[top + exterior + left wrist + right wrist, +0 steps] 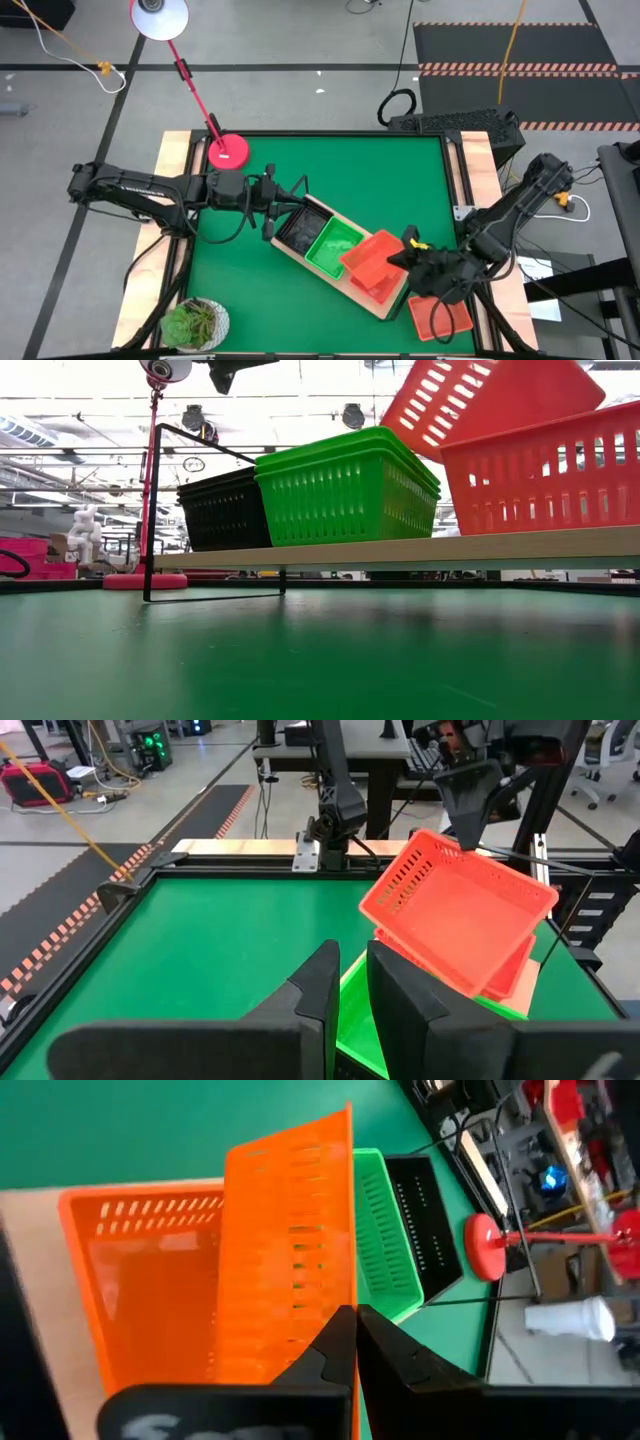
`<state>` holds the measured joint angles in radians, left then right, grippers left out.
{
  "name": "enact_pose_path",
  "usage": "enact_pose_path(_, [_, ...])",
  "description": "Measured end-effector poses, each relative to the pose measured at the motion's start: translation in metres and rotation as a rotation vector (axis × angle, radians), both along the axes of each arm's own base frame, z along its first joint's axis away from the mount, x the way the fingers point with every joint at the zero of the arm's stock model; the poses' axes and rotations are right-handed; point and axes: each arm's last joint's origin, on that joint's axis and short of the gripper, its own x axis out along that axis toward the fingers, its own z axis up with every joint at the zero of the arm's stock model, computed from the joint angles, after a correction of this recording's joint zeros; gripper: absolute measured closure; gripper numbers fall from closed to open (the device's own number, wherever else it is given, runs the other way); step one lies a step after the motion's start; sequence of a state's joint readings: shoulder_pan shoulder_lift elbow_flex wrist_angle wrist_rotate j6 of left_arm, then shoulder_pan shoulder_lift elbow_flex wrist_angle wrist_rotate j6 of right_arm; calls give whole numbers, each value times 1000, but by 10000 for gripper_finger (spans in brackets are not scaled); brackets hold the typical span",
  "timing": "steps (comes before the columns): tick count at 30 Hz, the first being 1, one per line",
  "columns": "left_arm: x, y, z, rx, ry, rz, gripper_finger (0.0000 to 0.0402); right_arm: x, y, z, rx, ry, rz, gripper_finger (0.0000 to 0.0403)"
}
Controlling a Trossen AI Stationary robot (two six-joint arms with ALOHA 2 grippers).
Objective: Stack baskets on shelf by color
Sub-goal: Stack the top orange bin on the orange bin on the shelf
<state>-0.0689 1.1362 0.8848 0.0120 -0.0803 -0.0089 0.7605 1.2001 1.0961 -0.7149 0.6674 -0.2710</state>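
Note:
The light-wood shelf (383, 303) lies slanted on the green mat. On it sit stacked black baskets (296, 227), stacked green baskets (334, 246) and a red-orange basket (378, 283). My right gripper (408, 258) is shut on a second red-orange basket (455, 910), tilted over the first. A third red-orange basket (440, 318) rests on the mat under the right arm. My left gripper (352, 960) hovers by the black baskets with its fingers nearly together, holding nothing. My right gripper pinches the rim of one wall (348, 1295) of the tilted red-orange basket, one finger inside and one outside. It comes slanting down from the table's right side. That held side is raised; the basket's low side (440, 975) meets the red-orange basket on the shelf.
A lamp with a round red base (228, 152) stands at the mat's far left corner. A potted plant (195, 322) sits at the near left corner. Bare green mat (250, 290) lies left of the shelf. Wooden table edges (478, 160) flank the mat.

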Motion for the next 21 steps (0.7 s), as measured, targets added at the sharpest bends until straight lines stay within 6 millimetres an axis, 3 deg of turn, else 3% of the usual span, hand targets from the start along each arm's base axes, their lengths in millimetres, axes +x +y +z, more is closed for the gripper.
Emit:
enact_pose_path(15, [0, 0, 1, 0, -7, 0, 344, -24, -16, -48, -73, -137, 186, 403])
enact_pose_path(21, [0, 0, 1, 0, -10, 0, 344, -28, -20, -56, -36, -139, 164, 403])
